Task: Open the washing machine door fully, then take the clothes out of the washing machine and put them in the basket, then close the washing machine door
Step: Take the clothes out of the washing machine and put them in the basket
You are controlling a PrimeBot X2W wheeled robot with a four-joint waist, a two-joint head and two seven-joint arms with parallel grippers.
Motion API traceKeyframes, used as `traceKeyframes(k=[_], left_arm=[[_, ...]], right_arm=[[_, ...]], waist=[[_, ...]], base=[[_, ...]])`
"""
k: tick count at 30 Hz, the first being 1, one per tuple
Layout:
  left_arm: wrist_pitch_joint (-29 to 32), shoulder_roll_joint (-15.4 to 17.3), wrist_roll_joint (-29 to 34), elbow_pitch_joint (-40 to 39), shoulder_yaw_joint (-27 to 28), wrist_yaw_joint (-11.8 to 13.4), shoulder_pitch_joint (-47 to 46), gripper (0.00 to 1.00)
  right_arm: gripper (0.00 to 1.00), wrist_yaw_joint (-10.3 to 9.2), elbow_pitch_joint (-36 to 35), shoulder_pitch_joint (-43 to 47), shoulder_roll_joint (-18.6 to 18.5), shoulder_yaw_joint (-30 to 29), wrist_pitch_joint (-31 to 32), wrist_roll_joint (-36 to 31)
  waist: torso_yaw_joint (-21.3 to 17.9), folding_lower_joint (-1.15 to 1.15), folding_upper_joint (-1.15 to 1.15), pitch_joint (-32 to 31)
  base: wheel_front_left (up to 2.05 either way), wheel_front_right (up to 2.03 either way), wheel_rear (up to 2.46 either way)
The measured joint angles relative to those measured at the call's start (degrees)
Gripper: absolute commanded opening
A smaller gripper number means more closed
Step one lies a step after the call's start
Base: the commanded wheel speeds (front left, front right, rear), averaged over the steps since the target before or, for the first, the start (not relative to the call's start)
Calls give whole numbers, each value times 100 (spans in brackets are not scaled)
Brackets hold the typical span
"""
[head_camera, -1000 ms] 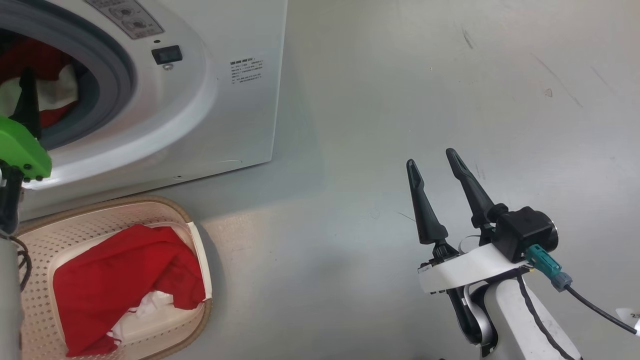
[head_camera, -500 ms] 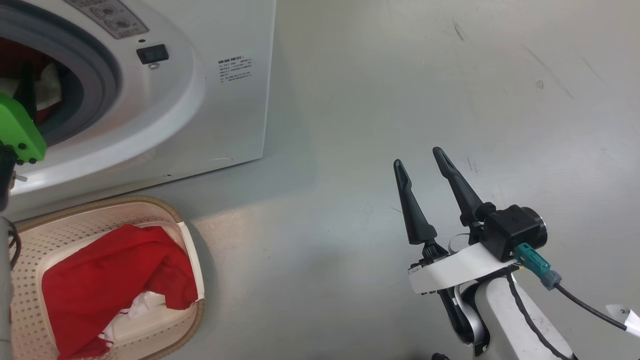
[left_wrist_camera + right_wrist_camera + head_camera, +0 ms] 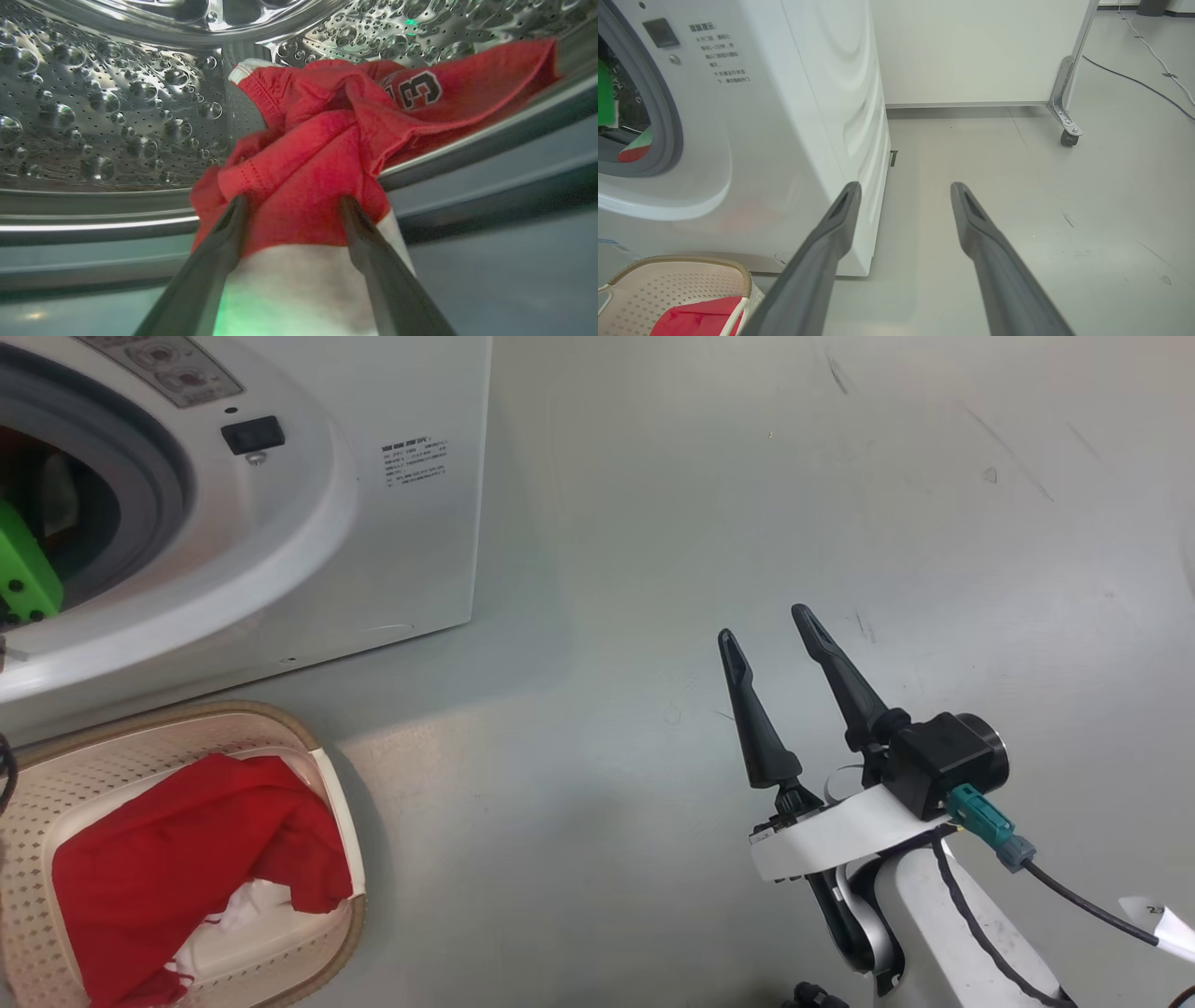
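I count one white front-loading washing machine, one cream perforated basket, two red jersey bundles (drum bundle, basket bundle), and my two tools (left tool, right tool).

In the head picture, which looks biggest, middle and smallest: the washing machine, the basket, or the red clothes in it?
1. washing machine: biggest, though cut off by the edge.
2. basket: also cut off.
3. red clothes: smallest, lying inside the basket.

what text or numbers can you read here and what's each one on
"3", outlined in white, on the red clothes; anything before it is hidden in folds.
Printed lines on the washing machine front: too small and blurred to read.
Paper tag on the black cable: cut off, unreadable.
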Motion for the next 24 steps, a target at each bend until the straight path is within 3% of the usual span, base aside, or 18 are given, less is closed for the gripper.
traceKeyframes(k=[10,11,12,13,24], left_arm=[[-18,-10,26,300,-73,1,-196,100],[-40,-10,30,335,-79,1,-218,47],[-60,-11,33,369,-82,1,-232,31],[-65,-12,33,396,-83,1,-248,0],[-352,-79,35,627,-132,1,-311,0]], right_arm=[[100,-54,-1,-104,-2,4,0,51],[100,-54,-1,-118,-2,4,0,51],[100,-54,-1,-130,-1,4,0,51],[100,-54,-1,-143,-1,4,0,51],[100,-109,10,-172,-1,-25,0,59]], waist=[[-53,0,0,75],[-55,0,0,77],[-55,0,0,79],[-55,0,0,80],[-16,0,0,58]], base=[[0,0,0],[0,0,0],[0,0,0],[0,0,0],[0,0,0]])
